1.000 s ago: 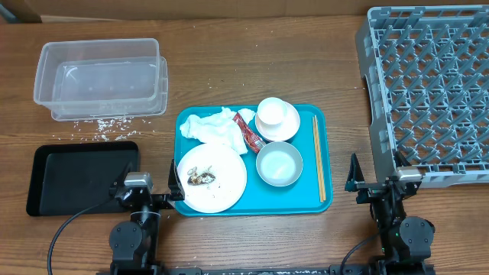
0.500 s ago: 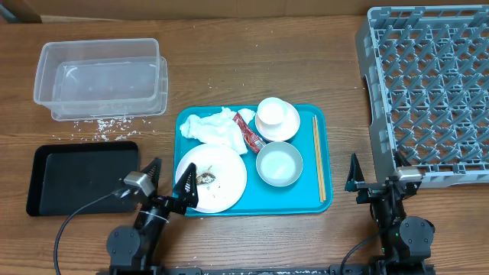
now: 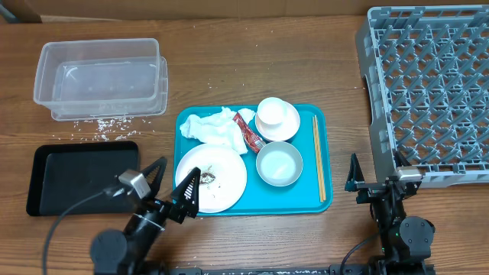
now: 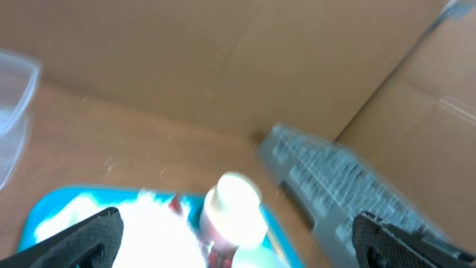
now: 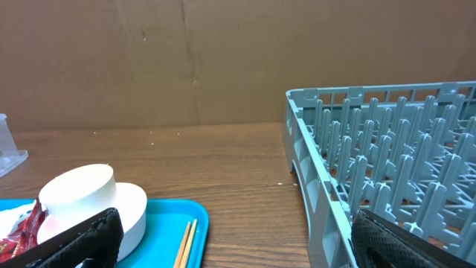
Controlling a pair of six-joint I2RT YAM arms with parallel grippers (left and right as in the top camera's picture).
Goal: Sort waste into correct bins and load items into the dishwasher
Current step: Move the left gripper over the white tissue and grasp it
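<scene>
The round white plate [image 3: 221,182], with brownish food scraps [image 3: 202,179] on it, lies in the near left part of the rectangular teal plastic tray [image 3: 302,196]. We see the left gripper [image 3: 179,166] tilted over the plate's left rim, fingers spread wide and holding nothing. The right gripper [image 3: 374,180], equally wide and empty, stands by the near corner of the large grey lattice dish rack [image 3: 432,92]. Right of the plate sit the white bowl [image 3: 279,163] and the thin light wooden chopsticks [image 3: 318,158]. Beyond them are the crumpled white paper napkin [image 3: 212,127], the small red shiny wrapper [image 3: 248,131] and the smaller white cup [image 3: 276,118]. The shallow black rectangular tray [image 3: 80,177] lies left of the teal one. Farther back, loose white rice grains [image 3: 103,122] lie scattered before the clear rectangular plastic tub [image 3: 99,76].
</scene>
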